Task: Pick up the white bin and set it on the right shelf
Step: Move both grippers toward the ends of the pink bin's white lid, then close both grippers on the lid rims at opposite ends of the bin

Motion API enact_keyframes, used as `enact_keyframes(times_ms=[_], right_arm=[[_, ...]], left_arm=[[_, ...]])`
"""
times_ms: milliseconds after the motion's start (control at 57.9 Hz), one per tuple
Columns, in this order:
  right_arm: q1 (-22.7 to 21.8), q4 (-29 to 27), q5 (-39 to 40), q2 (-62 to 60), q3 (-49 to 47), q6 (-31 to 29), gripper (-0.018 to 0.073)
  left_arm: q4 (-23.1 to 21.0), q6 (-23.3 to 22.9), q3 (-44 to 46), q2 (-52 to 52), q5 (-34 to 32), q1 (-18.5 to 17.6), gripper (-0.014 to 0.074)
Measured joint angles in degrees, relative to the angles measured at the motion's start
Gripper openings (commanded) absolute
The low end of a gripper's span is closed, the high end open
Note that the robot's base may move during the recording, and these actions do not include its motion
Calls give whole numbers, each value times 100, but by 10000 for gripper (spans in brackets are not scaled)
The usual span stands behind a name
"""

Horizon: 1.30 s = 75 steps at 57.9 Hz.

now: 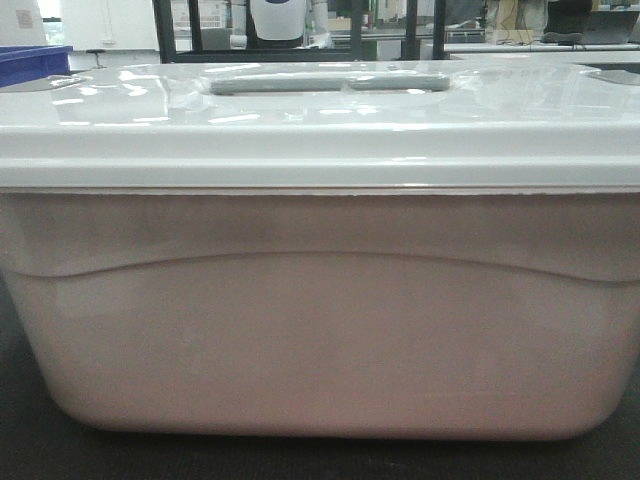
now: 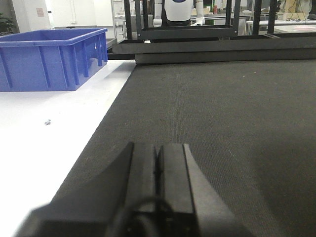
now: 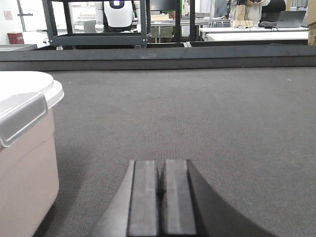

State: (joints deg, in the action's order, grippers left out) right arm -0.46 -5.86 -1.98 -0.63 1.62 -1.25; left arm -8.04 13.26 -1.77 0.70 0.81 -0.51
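Our left gripper (image 2: 158, 165) and right gripper (image 3: 159, 185) are pinched together, empty. The right sits beside the off-white lidded plastic bin (image 1: 320, 330), presumably pre-grasp.

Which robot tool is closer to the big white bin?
Right. The white bin sits close beside the right tool, on its left. The left tool sees no bin, only mat and blue crate.

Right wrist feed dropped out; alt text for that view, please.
The right gripper, shut and empty, sits low over a dark grey mat. The lidded white bin fills the left edge, apart from the gripper. A black rack stands beyond the mat.
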Motion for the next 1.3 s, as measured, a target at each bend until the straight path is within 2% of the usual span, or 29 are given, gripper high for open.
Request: enact_keyframes(times_ms=[173, 276, 363, 449, 588, 691, 795, 933, 1037, 1089, 1123, 1296], right_arm=[[0, 0, 106, 0, 0, 0, 69], [0, -11, 535, 0, 0, 0, 69], [0, -51, 823, 0, -73, 0, 69], [0, -64, 862, 0, -513, 0, 69], [0, -74, 925, 88, -1586, 0, 69], [0, -90, 925, 471, -2346, 0, 90], [0, -99, 875, 876, -2754, 0, 173], [0, -99, 797, 1488, -2992, 0, 392], [0, -99, 747, 1881, -3039, 0, 567], [0, -99, 721, 2069, -3039, 0, 624], [0, -99, 708, 2166, -3039, 0, 645], [0, -306, 198, 2541, -3149, 0, 624]], left_arm=[[0, 0, 0, 0, -330, 0, -118], [-215, 0, 0, 0, -748, 0, -118], [-382, 0, 147, 0, -786, 0, -117], [-423, 0, 737, 0, -447, 0, -113], [-423, 0, 2198, -306, 583, 0, -106], [-477, 0, 3210, -926, 1537, 0, -36], [-664, 0, 3810, -1527, 2122, 0, 83], [-989, 0, 4318, -2351, 2616, -43, 280], [-1097, 0, 4417, -2779, 2848, -206, 373], [-1145, 0, 4417, -2969, 2924, -285, 398], [-1213, 0, 4417, -3070, 2970, -324, 406], [-1882, 0, 4505, -3555, 3212, -378, 412]])
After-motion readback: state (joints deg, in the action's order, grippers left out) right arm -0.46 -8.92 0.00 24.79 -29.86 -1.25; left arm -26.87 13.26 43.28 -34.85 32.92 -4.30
